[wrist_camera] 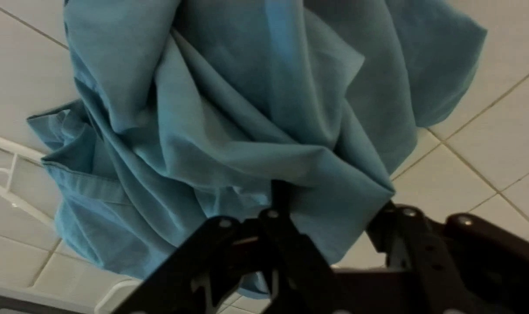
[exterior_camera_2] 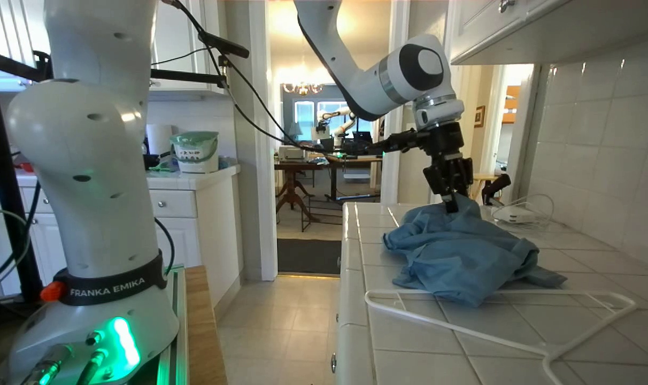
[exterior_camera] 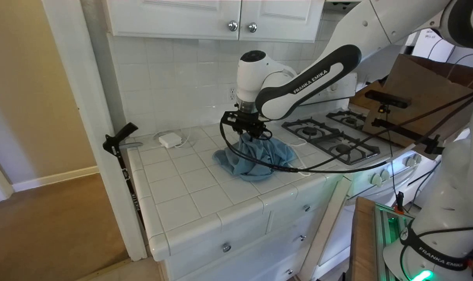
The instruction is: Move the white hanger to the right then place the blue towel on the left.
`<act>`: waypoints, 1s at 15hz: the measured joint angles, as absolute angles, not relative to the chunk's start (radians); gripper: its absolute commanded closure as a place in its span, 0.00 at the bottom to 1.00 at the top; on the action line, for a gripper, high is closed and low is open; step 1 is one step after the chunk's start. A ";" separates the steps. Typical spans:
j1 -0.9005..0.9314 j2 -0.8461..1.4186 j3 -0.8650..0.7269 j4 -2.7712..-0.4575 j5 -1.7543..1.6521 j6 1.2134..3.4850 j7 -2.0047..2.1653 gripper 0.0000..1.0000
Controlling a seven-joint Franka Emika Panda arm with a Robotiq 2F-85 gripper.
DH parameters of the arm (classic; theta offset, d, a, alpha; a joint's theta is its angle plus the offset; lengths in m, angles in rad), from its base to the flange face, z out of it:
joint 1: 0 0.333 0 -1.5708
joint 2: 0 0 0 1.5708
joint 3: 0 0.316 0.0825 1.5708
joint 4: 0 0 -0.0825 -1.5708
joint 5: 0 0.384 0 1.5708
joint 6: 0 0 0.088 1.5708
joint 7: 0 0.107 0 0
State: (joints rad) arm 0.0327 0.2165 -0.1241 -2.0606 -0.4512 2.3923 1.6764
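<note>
The blue towel (exterior_camera: 256, 154) lies crumpled on the white tiled counter in both exterior views (exterior_camera_2: 468, 251). It fills most of the wrist view (wrist_camera: 229, 113). My gripper (exterior_camera: 254, 134) points down into the towel's raised top, as the other outside camera also shows (exterior_camera_2: 455, 200). In the wrist view the gripper's fingers (wrist_camera: 334, 209) stand apart with a fold of towel between them. One fingertip is partly under the cloth. The white hanger (exterior_camera_2: 516, 345) lies flat on the counter beside the towel, partly under or behind it. It also shows in the wrist view (wrist_camera: 15, 148).
The gas stove (exterior_camera: 330, 134) adjoins the counter. A white box with a cord (exterior_camera: 170, 139) sits by the backsplash. A black reacher tool (exterior_camera: 123, 156) leans at the counter's end. Wall cabinets (exterior_camera: 213, 19) hang above. Black cables (exterior_camera: 236, 150) loop from my wrist across the towel.
</note>
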 measured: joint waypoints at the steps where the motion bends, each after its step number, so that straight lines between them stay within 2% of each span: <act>1: 0.036 0.220 -0.121 -2.045 -0.440 2.355 1.679 0.92; 3: 0.043 0.225 -0.118 -2.014 -0.433 2.283 1.687 1.00; 8: 0.056 0.225 -0.110 -1.966 -0.431 2.183 1.711 0.99; 15: 0.093 0.246 -0.080 -1.880 -0.440 2.191 1.798 0.99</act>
